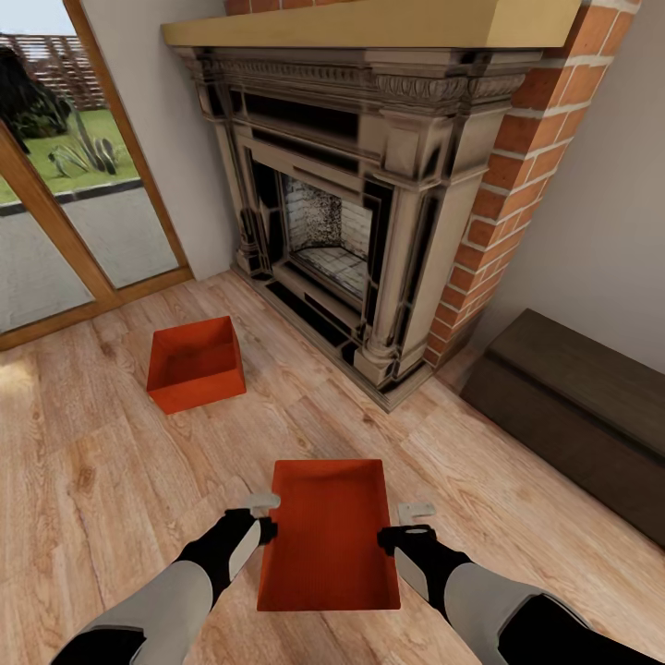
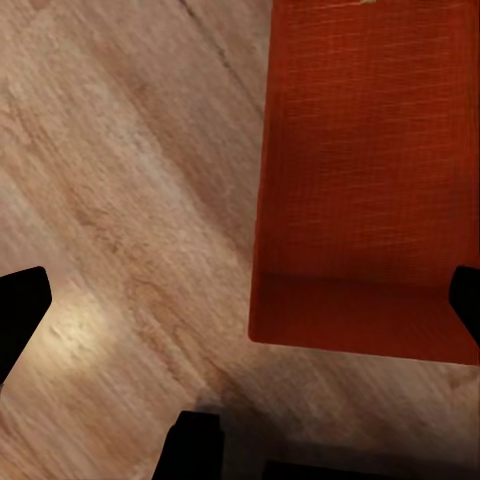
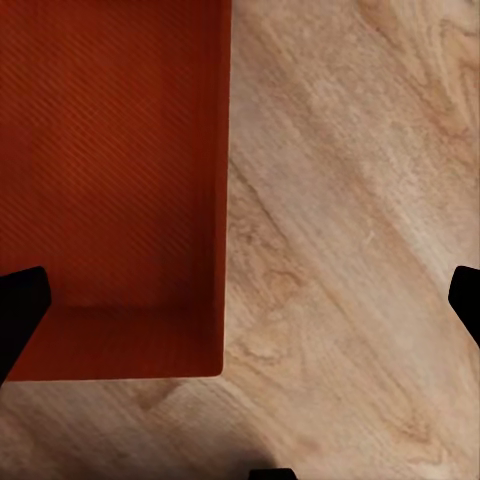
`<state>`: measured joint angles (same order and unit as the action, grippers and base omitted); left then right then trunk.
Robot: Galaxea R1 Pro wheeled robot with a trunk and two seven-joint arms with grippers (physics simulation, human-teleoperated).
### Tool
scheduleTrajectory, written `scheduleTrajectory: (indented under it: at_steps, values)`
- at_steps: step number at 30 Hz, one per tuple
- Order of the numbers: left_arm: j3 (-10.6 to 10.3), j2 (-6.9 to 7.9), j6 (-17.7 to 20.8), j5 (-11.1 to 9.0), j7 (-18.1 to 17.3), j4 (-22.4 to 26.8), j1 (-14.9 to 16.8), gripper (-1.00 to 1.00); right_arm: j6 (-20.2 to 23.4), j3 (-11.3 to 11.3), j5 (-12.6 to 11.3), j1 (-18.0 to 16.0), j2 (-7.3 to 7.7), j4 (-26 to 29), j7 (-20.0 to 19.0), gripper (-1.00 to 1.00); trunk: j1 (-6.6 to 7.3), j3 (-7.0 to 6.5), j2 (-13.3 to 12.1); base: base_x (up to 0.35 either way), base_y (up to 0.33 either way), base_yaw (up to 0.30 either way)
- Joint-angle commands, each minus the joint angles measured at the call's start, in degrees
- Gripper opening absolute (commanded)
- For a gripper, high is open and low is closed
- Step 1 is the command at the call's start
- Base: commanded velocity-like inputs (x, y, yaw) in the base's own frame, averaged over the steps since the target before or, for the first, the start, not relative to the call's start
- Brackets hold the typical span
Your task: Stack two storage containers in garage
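Note:
On the living room's wood-plank floor, one orange-red storage container (image 1: pixel 330 536) lies lengthwise just in front of me. My left gripper (image 1: pixel 261 513) hovers at its left long wall and my right gripper (image 1: pixel 412 519) at its right long wall. Both are open. In the left wrist view the left gripper (image 2: pixel 244 308) straddles the wall of the container (image 2: pixel 365 180), fingers wide apart. The right gripper (image 3: pixel 244 305) likewise straddles the other wall of the container (image 3: pixel 110 170). The second storage container (image 1: pixel 194 363) sits farther off to the left, near the glass doors.
An ornate fireplace (image 1: pixel 360 185) with a red brick column (image 1: pixel 517 166) stands ahead. A dark brown chest (image 1: pixel 573 406) lies along the right wall. Glass doors (image 1: pixel 65 212) are at the left. Open plank floor (image 1: pixel 111 480) surrounds both containers.

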<state>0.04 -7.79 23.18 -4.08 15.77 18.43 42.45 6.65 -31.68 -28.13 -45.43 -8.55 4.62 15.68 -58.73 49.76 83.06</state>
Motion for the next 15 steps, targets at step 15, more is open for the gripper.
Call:
scheduleTrajectory:
  at_steps: [15]
  values:
    - [-0.15,-0.20,0.27,-0.05,0.34,0.65,0.00,1.00,0.72,-0.49,-0.42,-0.01,0.27,0.13,0.32,1.00,0.00,0.04,0.02,0.000,0.000,0.000]
